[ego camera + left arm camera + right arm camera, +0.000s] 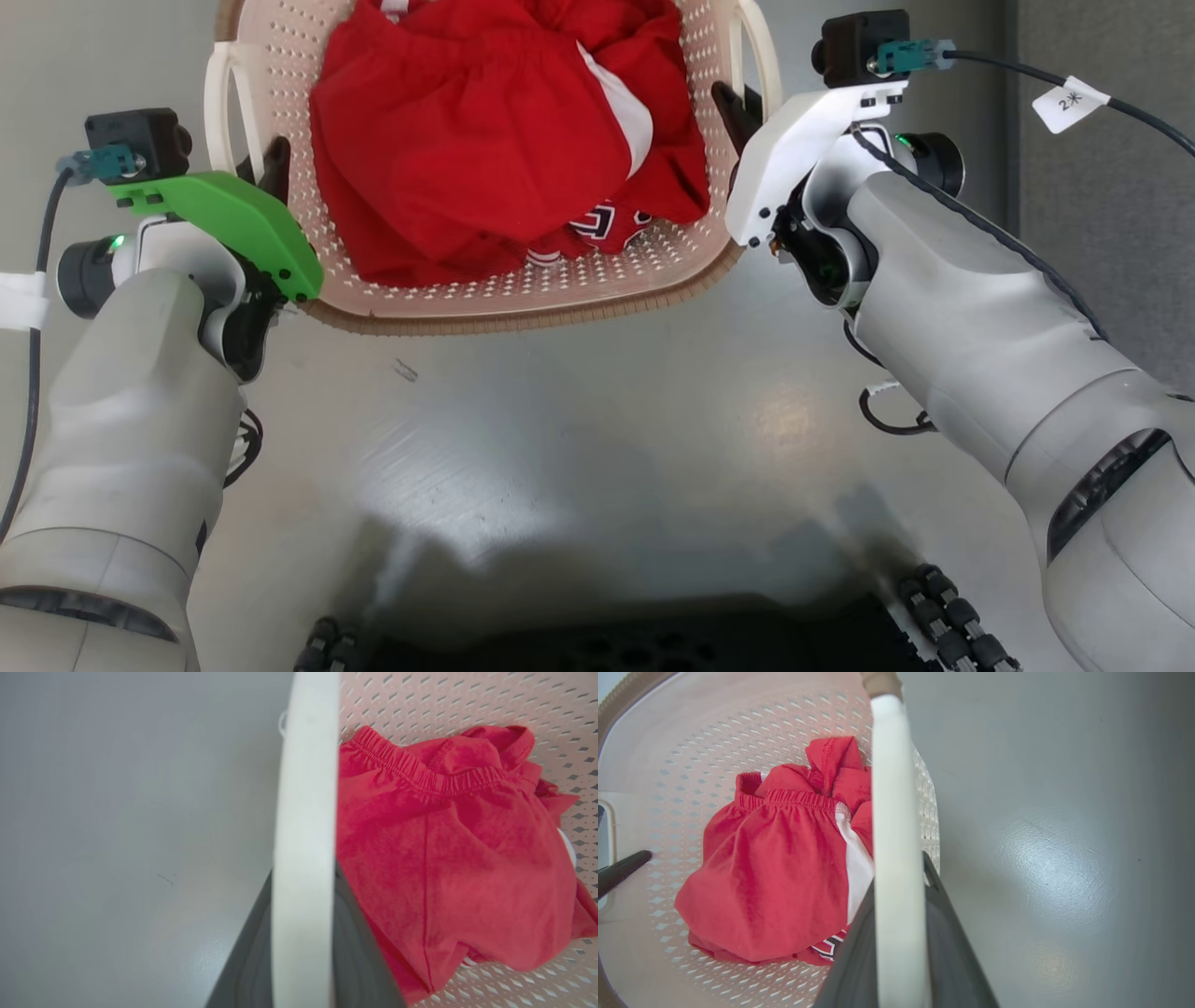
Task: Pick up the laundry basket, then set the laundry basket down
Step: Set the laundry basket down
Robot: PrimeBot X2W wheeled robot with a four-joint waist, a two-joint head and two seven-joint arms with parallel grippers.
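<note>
Found the laundry basket (pixel 523 320) at the top centre of the head view, over a grey floor (pixel 560 448), between the two arms. Cannot tell resting from lifted. Noted red clothes (pixel 485 140) heaped inside, with a white stripe and some lettering showing. Located the left hand (pixel 273 163) at the basket's left handle (pixel 217 112), with its tips poked into the gap between handle and perforated wall. Located the right hand (pixel 735 105) likewise at the right handle (pixel 767 56). Confirmed in each wrist view a white handle bar crossing close over the dark fingers (pixel 250 963), with floor to one side and basket interior to the other. Cannot tell, for either hand, whether apart, together or clamped on the handle: fingertips covered by the bar.
</note>
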